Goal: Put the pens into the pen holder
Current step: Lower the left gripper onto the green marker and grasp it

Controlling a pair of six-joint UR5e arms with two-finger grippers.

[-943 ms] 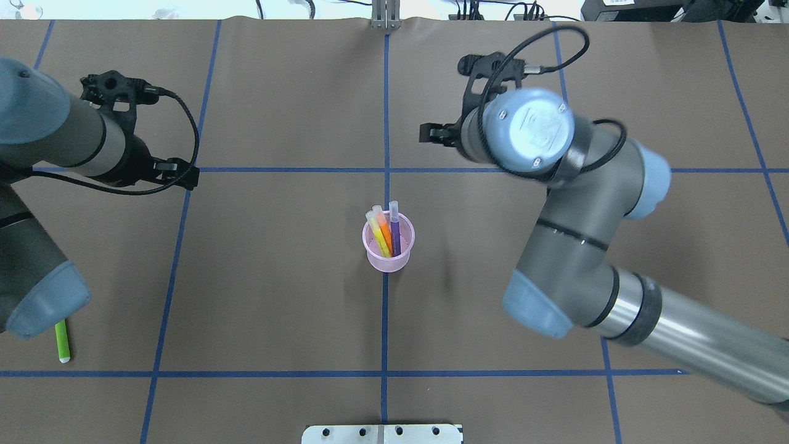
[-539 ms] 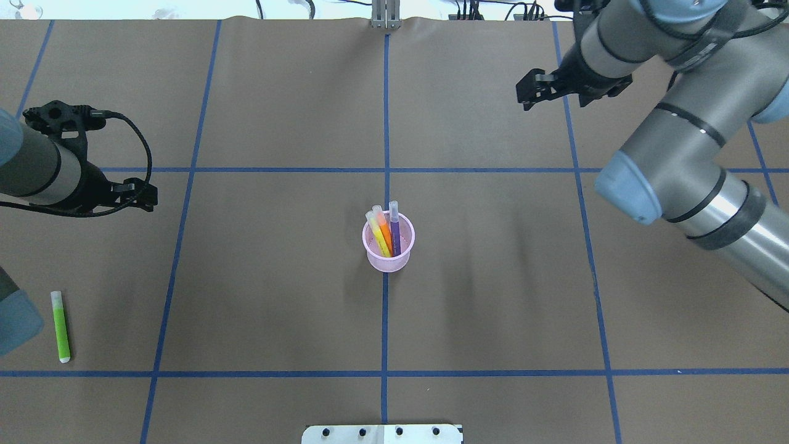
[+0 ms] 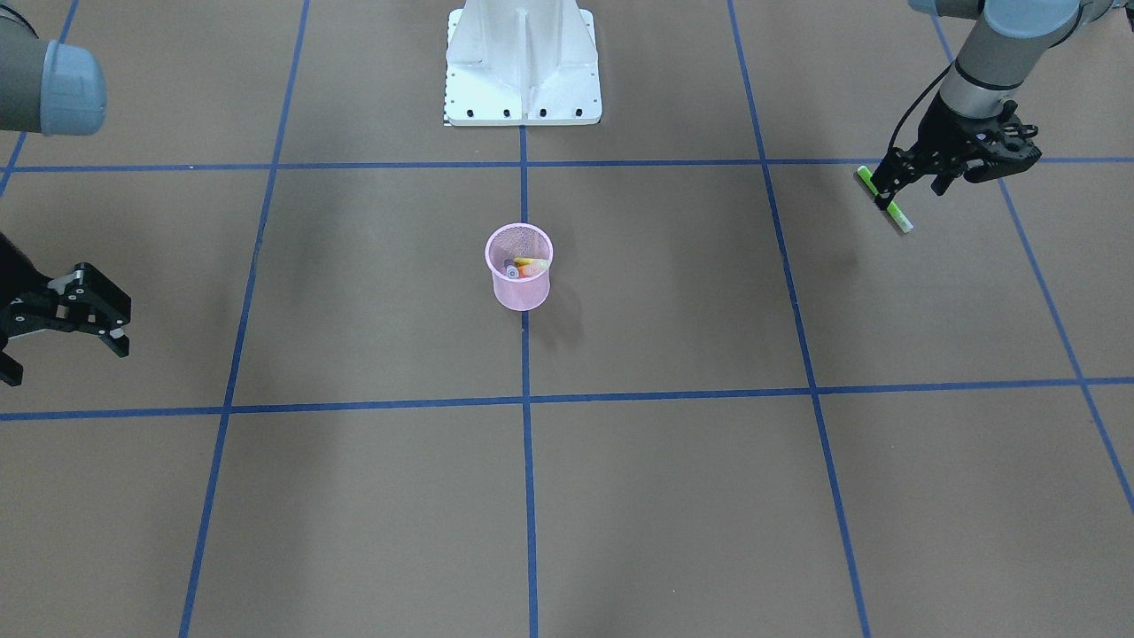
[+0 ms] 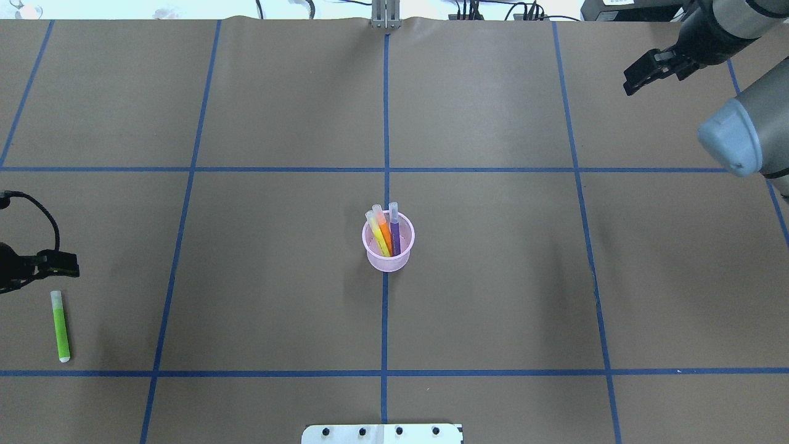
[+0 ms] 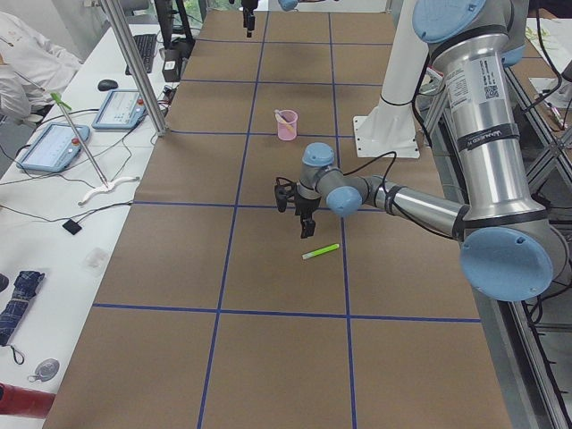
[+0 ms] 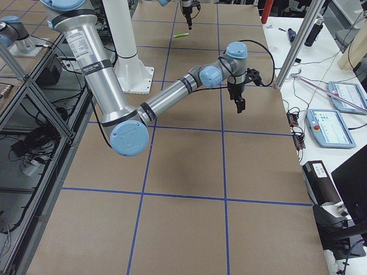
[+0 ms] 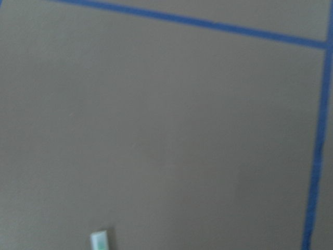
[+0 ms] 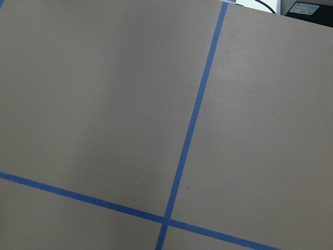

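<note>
Pink wire-mesh cylindrical cup (image 4: 388, 254) mid-table; slim green pen (image 4: 60, 327) out by the left edge.
The cup holds the yellow pen (image 4: 377, 237), orange pen (image 4: 385, 233) and purple pen (image 4: 395, 237), with bare brown taped table (image 4: 277, 277) all round. The left gripper (image 3: 908, 184) hovers just beside the flat green pen, jaws apart and empty. The right gripper (image 3: 64, 350), spread too, hangs near the far right corner.

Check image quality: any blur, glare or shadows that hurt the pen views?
Left wrist view: soft and blurred; only the pale cap end of the green pen shows, at the bottom edge. Right wrist view: sharp, only tape lines on the table. Overhead: sharp, even light, top strip blown out. Front-facing: faint soft shadow beside the pen holder, no glare.
</note>
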